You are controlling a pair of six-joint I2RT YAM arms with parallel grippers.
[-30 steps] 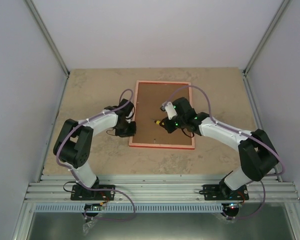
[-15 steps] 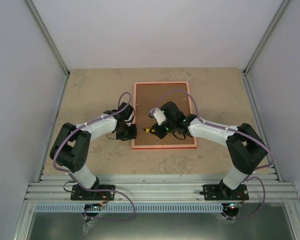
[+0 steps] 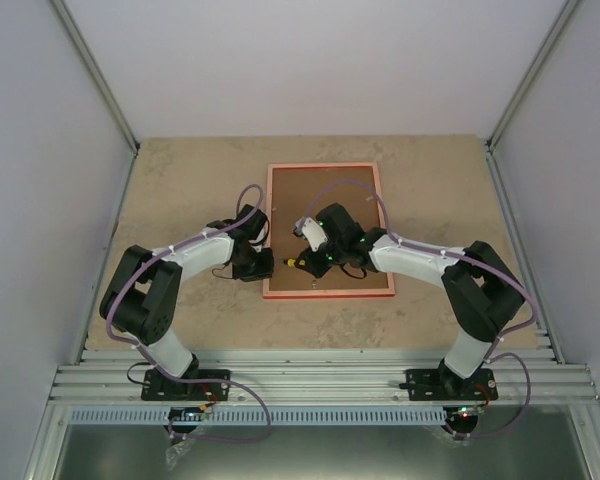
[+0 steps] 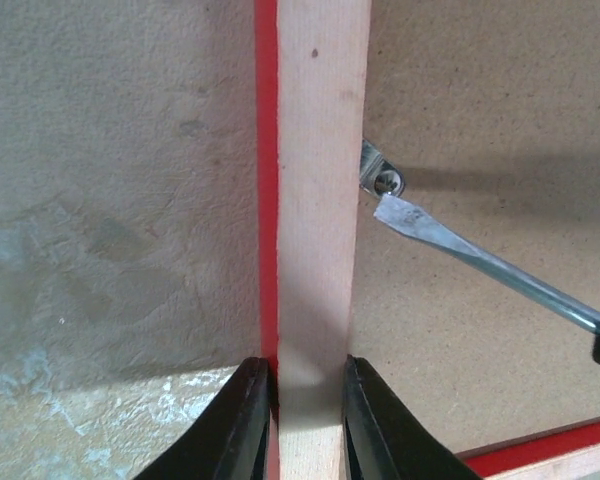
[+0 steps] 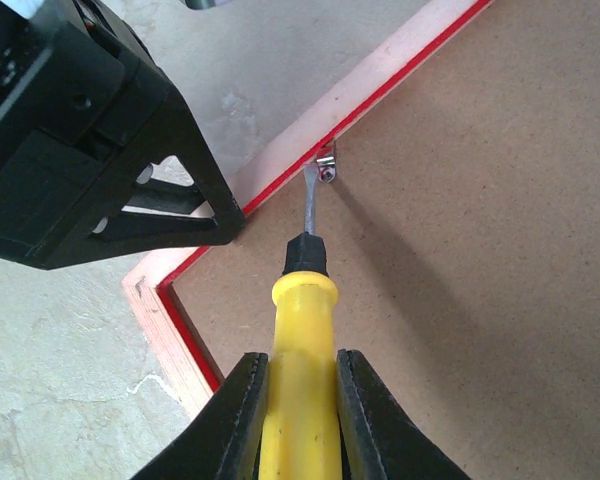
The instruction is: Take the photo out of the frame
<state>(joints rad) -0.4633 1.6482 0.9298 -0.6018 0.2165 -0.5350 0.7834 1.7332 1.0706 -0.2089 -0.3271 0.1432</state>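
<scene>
The frame (image 3: pixel 327 291) lies face down on the table, its pinkish-orange back edge and brown backing board (image 3: pixel 325 195) upward. The photo is hidden under the board. My left gripper (image 4: pixel 305 400) is shut on the frame's left rail (image 4: pixel 320 200), one finger on each side of it. My right gripper (image 5: pixel 298 410) is shut on a yellow-handled screwdriver (image 5: pixel 300 340). Its flat blade (image 4: pixel 420 222) reaches a small metal retaining clip (image 4: pixel 380 175) at the rail's inner edge. In the top view both grippers, left (image 3: pixel 263 262) and right (image 3: pixel 315 258), meet at the frame's left side.
The beige stone-pattern table (image 3: pixel 180 190) surrounds the frame. Grey walls stand on both sides and behind. A metal rail (image 3: pixel 320 380) carrying the arm bases runs along the near edge.
The right arm swung left across the backing board, bringing the screwdriver tip to the clip by the left rail. The frame shifted slightly. The left gripper stayed on the rail.
</scene>
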